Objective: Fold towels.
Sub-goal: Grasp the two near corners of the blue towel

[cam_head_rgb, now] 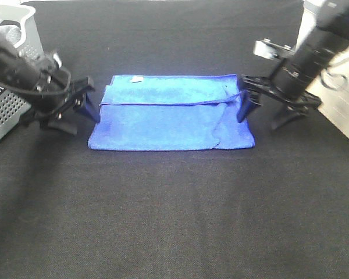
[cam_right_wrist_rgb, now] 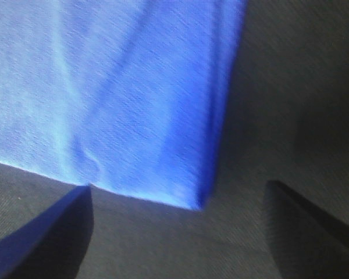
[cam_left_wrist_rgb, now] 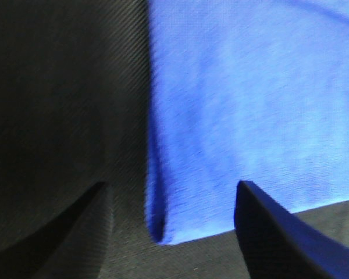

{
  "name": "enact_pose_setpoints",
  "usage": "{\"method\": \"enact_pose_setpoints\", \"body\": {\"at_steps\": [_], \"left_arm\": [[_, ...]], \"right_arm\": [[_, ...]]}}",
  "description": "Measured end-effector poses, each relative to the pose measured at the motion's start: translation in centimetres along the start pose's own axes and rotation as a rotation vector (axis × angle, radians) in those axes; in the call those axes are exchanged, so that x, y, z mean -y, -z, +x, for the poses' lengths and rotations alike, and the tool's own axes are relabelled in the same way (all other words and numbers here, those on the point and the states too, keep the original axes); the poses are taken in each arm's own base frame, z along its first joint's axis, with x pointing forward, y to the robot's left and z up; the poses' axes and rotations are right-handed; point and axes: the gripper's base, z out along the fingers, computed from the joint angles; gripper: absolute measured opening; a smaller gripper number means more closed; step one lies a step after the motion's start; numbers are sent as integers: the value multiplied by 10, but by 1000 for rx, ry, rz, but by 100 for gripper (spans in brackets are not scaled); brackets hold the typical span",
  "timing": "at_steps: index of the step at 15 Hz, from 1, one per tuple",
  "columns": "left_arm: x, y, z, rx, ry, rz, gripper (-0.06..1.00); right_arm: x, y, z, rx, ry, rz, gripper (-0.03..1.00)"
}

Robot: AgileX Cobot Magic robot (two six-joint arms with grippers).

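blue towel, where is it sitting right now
In the exterior high view the blue towel lies folded on the black table, centred between the left gripper and the right gripper.

My left pincer and right pincer are black, the towel bright blue, the tabletop woven black, the basket pale grey.

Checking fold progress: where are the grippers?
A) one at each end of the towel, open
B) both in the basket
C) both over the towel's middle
A: the left gripper stands at the left end of the towel, the right gripper at its right end, both with jaws apart.
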Motion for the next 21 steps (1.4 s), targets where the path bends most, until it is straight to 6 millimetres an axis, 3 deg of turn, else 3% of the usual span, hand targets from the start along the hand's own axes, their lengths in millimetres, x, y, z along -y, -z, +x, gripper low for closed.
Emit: {"method": "enact_pose_setpoints", "body": {"at_steps": [1,5,7,10,13,15,16,17,18,21], "left_arm": [[-2,-1,1,4,8,-6,59],[3,-2,-3,56,53,22,64],[9,-10,1,47,47,27,65],[18,-36,9,12,25,23,65],[18,-42,8,8,71,45,62],[17,-45,9,5,77,45,45],[17,-50,11,-4,74,40,30],[16,-51,12,-16,68,39,7],[15,-50,13,-27,60,35,1],[3,-32,14,-119,11,17,1]], "right_arm": [[8,-1,2,6,1,-13,75],[4,-3,-1,57,49,-43,75],[7,-8,-2,64,53,-37,75],[15,-34,2,14,34,-55,74],[11,-43,-5,7,19,-123,61],[12,-49,-4,-8,5,-140,39],[13,-51,-3,-13,2,-140,27],[14,-54,-3,-19,-13,-140,4],[15,-53,-3,-23,-32,-142,0],[22,-47,0,-65,-60,-168,0]]}}
